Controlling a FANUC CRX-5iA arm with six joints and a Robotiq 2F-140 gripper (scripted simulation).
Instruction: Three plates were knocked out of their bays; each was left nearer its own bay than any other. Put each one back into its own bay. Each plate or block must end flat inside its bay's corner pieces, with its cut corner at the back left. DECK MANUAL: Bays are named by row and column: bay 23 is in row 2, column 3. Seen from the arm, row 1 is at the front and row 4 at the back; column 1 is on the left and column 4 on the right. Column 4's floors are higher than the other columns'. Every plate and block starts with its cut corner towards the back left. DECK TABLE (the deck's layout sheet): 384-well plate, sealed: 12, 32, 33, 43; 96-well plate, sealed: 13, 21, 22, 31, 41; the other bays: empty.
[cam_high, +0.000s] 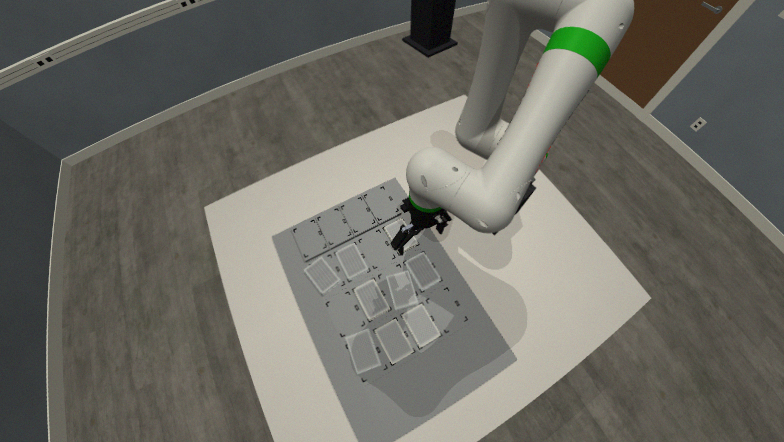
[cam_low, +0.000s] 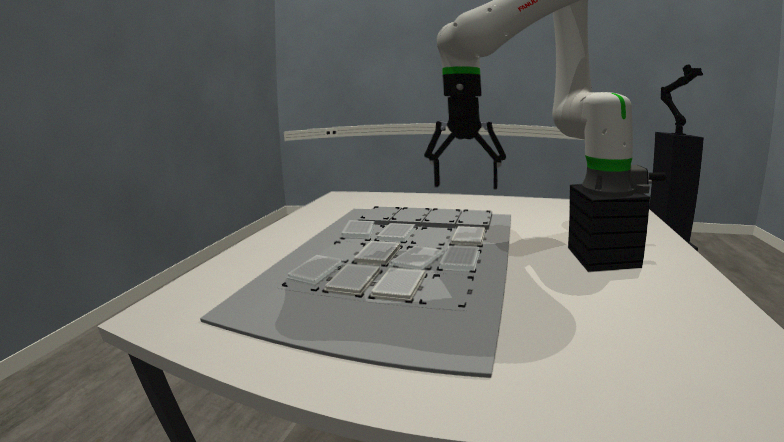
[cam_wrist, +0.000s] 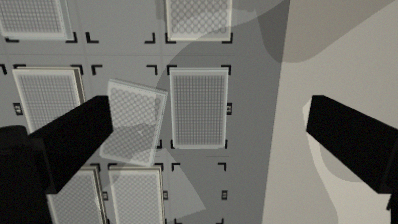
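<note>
The gripper (cam_low: 466, 185) (cam_wrist: 210, 114) is wide open and empty, high above the deck; in the wrist view its fingers stand either side of the seated plate of bay 12 (cam_wrist: 199, 107). The plate nearest bay 22 (cam_high: 402, 296) (cam_low: 415, 258) (cam_wrist: 135, 122) is turned and shifted towards column 1 and row 1, off its corner pieces. The plate nearest bay 43 (cam_high: 322, 275) (cam_low: 357, 227) lies turned at the back edge of the plates. The plate nearest bay 41 (cam_high: 364, 354) (cam_low: 314, 268) is slightly turned and shifted towards column 2. Cut corners are too small to tell.
Plates sit in bay 13 (cam_high: 394, 227) (cam_low: 467, 235) (cam_wrist: 199, 20), bay 33 (cam_high: 351, 260) (cam_low: 395, 231), bay 32 (cam_high: 371, 299) (cam_low: 376, 252), bay 21 (cam_high: 421, 325) (cam_low: 398, 283) and bay 31 (cam_high: 393, 340) (cam_low: 351, 278). The raised column 4 (cam_high: 311, 241) makes a step.
</note>
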